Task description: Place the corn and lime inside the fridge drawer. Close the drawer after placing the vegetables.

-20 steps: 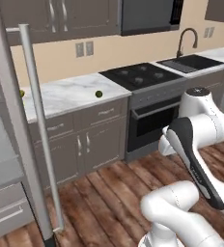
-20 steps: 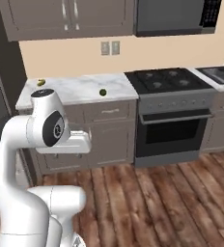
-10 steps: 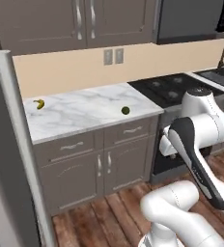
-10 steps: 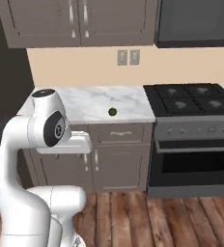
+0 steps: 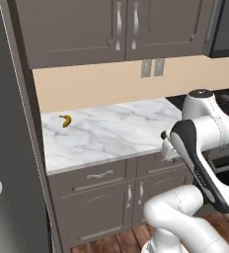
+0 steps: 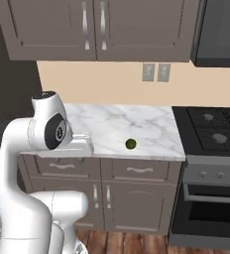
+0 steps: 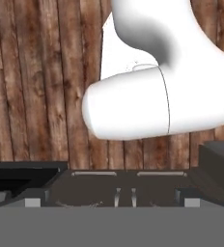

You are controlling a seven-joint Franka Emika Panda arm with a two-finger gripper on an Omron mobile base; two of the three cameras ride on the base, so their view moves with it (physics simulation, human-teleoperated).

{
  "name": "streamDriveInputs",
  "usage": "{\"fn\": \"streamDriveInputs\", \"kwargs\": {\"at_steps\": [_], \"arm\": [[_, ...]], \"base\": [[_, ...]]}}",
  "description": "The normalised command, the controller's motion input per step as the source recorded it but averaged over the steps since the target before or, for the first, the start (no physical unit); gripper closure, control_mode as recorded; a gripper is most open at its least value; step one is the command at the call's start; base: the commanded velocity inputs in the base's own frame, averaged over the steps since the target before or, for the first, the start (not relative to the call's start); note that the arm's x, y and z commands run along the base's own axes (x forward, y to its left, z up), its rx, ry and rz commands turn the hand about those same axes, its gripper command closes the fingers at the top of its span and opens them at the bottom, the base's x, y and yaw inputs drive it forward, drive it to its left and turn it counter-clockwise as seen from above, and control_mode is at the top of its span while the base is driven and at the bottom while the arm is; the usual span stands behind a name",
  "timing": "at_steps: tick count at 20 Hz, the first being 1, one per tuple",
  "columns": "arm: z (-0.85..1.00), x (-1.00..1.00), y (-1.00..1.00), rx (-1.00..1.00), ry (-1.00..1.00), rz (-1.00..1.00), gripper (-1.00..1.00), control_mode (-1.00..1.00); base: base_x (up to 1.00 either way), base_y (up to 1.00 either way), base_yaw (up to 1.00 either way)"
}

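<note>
The lime, small, round and dark green, lies on the marble counter near its front edge. My gripper is tucked in at counter height to the lime's left and points down at the wooden floor. Its fingers are too hidden to make out, and nothing shows in its hold. In the left base view my arm covers the spot where the lime lies. The fridge rises as a tall grey panel at the far left. The corn and the fridge drawer are out of view.
A small yellow banana lies at the back left of the counter. A black stove adjoins the counter on the right. Grey wall cabinets hang above, and grey drawers and doors stand below.
The whole picture has shifted: the base has driven closer to the counter, which now looks larger and more central. The arm keeps its tucked pose.
</note>
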Motion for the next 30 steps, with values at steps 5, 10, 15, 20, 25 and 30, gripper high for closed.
{"fn": "streamDriveInputs", "kwargs": {"at_steps": [5, 10, 15, 20, 25, 30], "arm": [[0.00, 0.00, 0.00, 0.00, 0.00, 0.00, -1.00, 1.00], [0.00, 0.82, -0.48, 0.15, 0.03, -0.03, -1.00, -1.00], [-0.02, 1.00, -0.38, 0.08, 0.10, -0.04, -1.00, -1.00], [-0.11, 1.00, -0.05, 0.00, 0.09, -0.05, -1.00, -1.00], [-0.58, 0.98, -0.20, 0.00, 0.14, -0.05, -1.00, -1.00], [-0.71, 0.92, -0.24, 0.00, 0.09, -0.04, -1.00, -1.00]], "base": [[0.20, -0.27, 0.00], [0.00, 0.00, 0.00], [0.00, 0.00, 0.00], [0.00, 0.00, 0.00], [0.00, 0.00, 0.00], [0.00, 0.00, 0.00]]}}
